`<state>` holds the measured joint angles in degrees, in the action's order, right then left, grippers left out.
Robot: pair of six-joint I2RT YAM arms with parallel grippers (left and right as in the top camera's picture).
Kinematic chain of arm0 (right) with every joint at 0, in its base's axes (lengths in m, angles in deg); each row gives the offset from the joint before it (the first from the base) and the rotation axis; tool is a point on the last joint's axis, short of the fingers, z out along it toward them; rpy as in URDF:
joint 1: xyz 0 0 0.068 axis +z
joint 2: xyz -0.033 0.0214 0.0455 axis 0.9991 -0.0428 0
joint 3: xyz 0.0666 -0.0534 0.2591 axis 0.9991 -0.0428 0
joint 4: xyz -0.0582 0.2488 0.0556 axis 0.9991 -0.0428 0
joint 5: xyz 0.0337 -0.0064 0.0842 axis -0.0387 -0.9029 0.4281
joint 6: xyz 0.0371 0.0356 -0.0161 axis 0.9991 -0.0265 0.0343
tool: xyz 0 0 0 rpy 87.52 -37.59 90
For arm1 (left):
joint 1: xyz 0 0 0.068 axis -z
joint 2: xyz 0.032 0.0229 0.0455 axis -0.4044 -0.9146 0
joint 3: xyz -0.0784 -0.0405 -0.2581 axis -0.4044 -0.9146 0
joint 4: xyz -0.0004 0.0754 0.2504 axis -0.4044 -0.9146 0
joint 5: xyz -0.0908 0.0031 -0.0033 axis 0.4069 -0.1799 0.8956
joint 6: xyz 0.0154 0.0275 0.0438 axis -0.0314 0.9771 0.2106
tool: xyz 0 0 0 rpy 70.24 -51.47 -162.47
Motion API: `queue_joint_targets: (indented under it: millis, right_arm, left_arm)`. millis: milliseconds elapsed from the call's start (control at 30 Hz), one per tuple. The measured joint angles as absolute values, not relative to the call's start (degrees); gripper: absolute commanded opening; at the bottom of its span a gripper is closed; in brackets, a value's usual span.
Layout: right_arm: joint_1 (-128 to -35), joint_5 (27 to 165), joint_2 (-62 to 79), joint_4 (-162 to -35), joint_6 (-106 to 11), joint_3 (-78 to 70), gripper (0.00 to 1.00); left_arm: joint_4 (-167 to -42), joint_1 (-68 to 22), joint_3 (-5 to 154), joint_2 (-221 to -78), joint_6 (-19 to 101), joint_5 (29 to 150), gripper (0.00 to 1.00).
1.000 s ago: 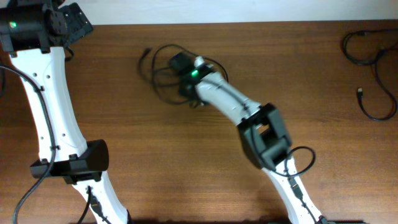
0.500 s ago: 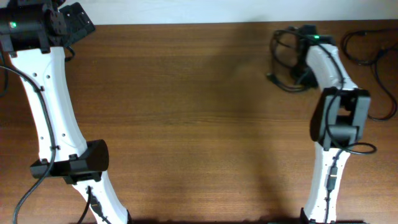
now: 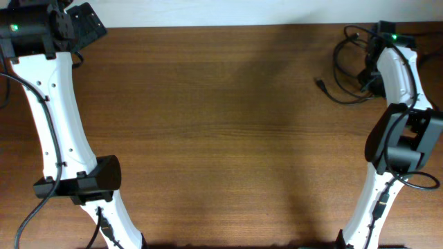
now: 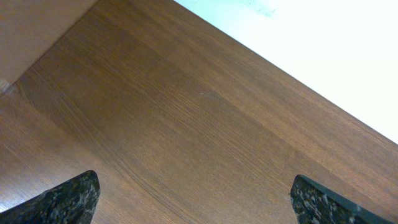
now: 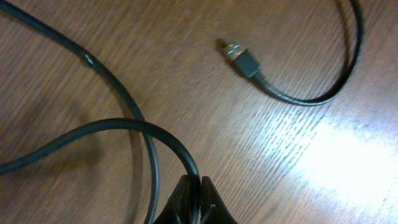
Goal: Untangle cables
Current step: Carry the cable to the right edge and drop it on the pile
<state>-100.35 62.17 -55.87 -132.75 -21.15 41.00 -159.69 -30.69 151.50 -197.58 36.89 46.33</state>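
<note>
A tangle of thin black cables [image 3: 349,69] lies at the table's far right back, with loops and a plug end [image 3: 322,84] pointing left. My right gripper [image 3: 374,66] is shut on one black cable [image 5: 149,134], pinched between the fingertips [image 5: 196,186]. A second cable strand with a metal plug [image 5: 239,55] lies beyond it on the wood. My left gripper [image 4: 193,199] is open and empty above bare wood at the far left back corner [image 3: 79,21].
More black cable [image 3: 415,90] lies at the right edge of the table, partly behind my right arm [image 3: 398,124]. The left arm [image 3: 62,124] stretches along the left side. The table's back edge meets a white wall [image 3: 242,10].
My right gripper has carried the cable bundle from the table's back middle to the far right back corner. The left arm has not moved.
</note>
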Motion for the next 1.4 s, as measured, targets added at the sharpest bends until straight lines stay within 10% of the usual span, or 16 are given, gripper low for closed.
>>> queue_joint_targets:
  millis: [33, 67, 400, 900, 1400]
  right_arm:
    - [-100.96, 62.15, -55.87, -132.90, -21.15, 41.00, 0.75]
    - [-101.26, 62.22, -55.87, -133.03, -21.09, 41.00, 0.97]
    - [-101.44, 62.83, -54.27, -132.48, -23.19, 40.74, 0.97]
    - [-101.33, 81.60, -5.62, -127.46, -55.77, 41.07, 0.99]
    - [-101.33, 86.89, -7.37, -126.93, -66.64, 41.07, 1.00]
  left_arm:
    - [-159.71, -30.69, 151.50, -197.58, 36.89, 46.38, 0.99]
    - [-159.69, -30.69, 151.50, -197.58, 36.89, 46.35, 0.99]
    - [-159.71, -30.69, 151.50, -197.58, 36.89, 47.01, 0.99]
    - [-159.51, -30.69, 151.50, -197.58, 36.89, 50.00, 0.99]
    - [-159.71, -30.69, 151.50, -197.58, 36.89, 50.00, 0.99]
